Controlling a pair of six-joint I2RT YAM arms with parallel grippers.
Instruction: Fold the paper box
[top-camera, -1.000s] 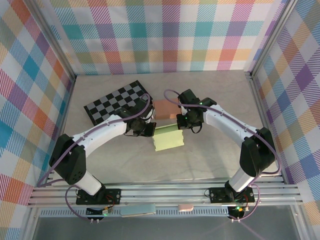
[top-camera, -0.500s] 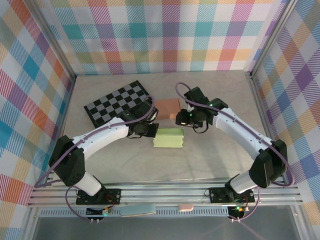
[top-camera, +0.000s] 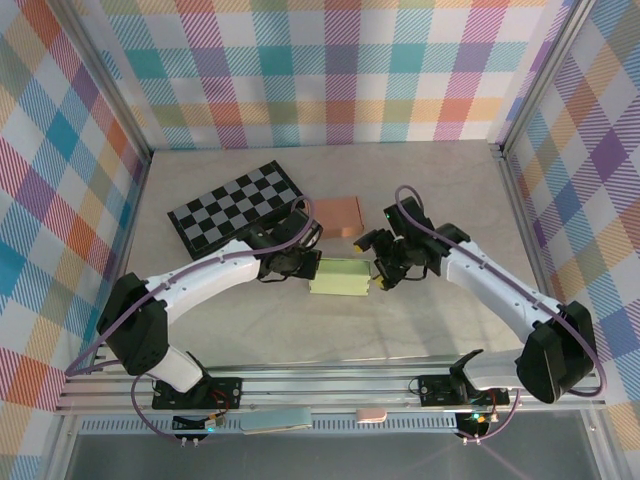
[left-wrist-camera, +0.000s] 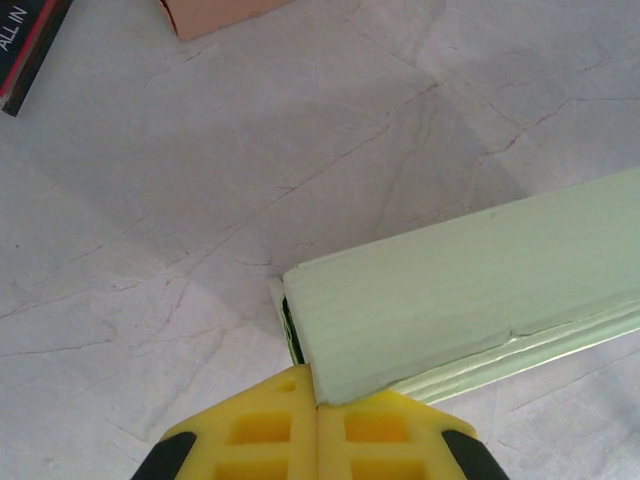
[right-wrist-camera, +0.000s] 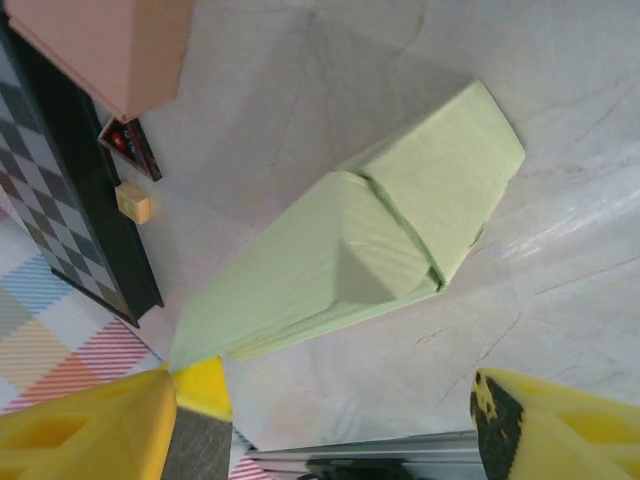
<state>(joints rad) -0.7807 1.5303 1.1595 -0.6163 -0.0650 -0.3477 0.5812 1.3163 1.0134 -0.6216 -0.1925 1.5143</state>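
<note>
Two claws at paper box (top-camera: 340, 277): left gripper (left-wrist-camera: 318, 398) clamped on left corner, right gripper (right-wrist-camera: 335, 395) spread apart off right end. Mid-fold, seemingly. Next: press right end flap shut.

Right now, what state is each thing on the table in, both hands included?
green paper box: lying flat on the table, right end not yet shut.
left hand: shut, tips at the box's left corner.
right hand: open, holding nothing.
checkerboard case: closed, lying flat.
pink box: closed, apart from the green one.
</note>
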